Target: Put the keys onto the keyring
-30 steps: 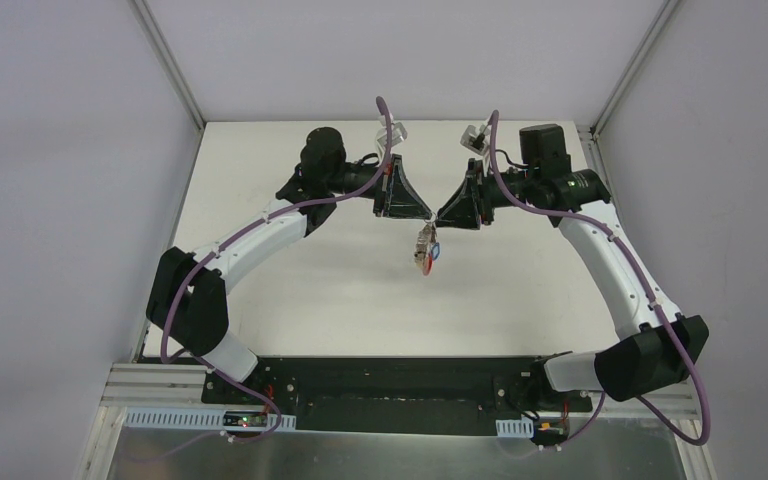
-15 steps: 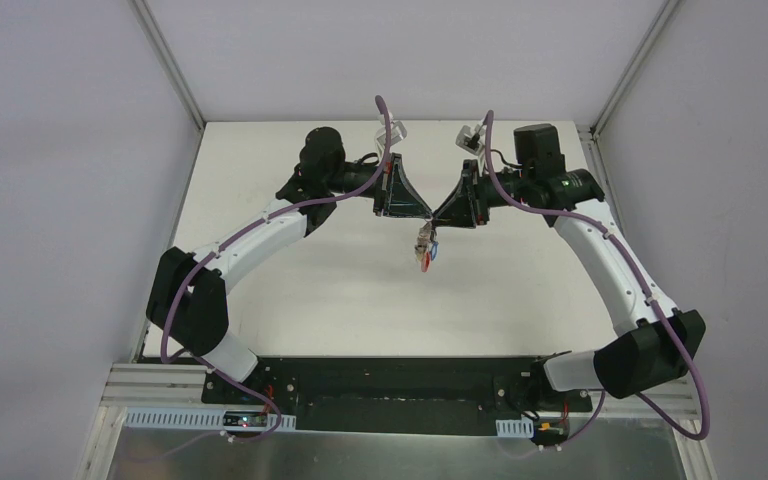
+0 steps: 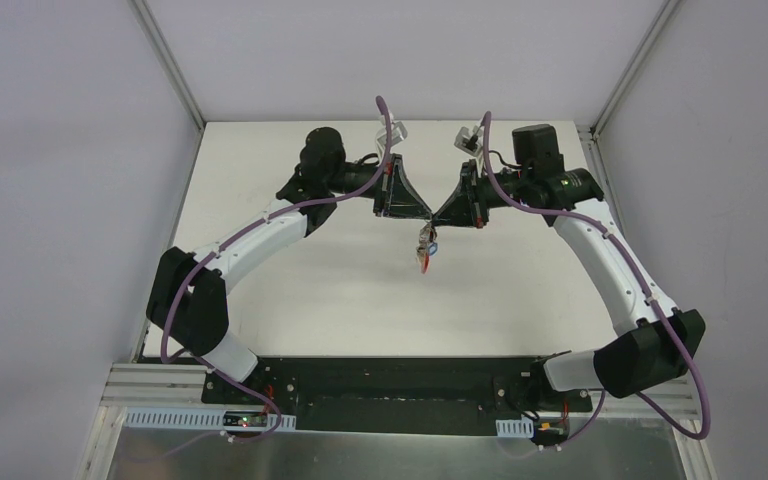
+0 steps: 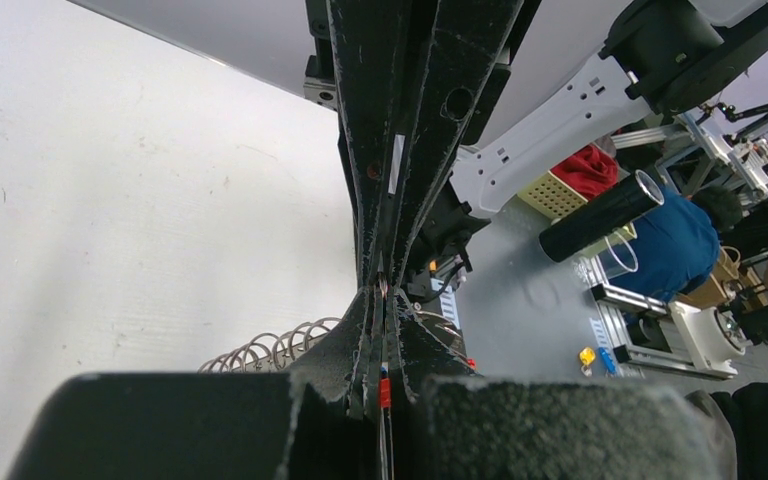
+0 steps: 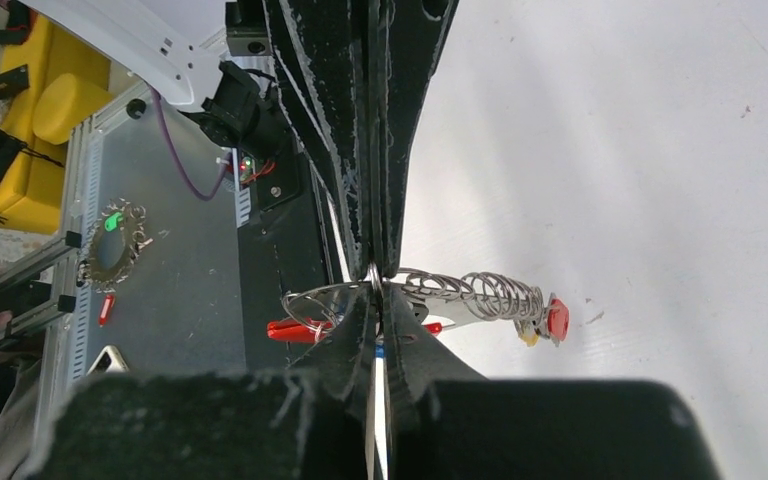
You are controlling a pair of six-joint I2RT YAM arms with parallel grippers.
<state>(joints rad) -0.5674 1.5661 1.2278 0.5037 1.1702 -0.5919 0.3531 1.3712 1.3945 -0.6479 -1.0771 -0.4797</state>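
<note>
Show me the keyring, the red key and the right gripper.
keyring [image 5: 480,292]: right wrist view, on its wire coil.
red key [image 5: 557,319]: right wrist view, on its plastic head.
right gripper [image 3: 439,215]: top view, at its fingertips.

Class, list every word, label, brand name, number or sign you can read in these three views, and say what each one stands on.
No text can be read in any of the three views.
keys and keyring: no marking legible.
left arm and right arm: no brand or number legible.
Things beyond the table in the wrist views: too small or blurred to show any lettering.
</note>
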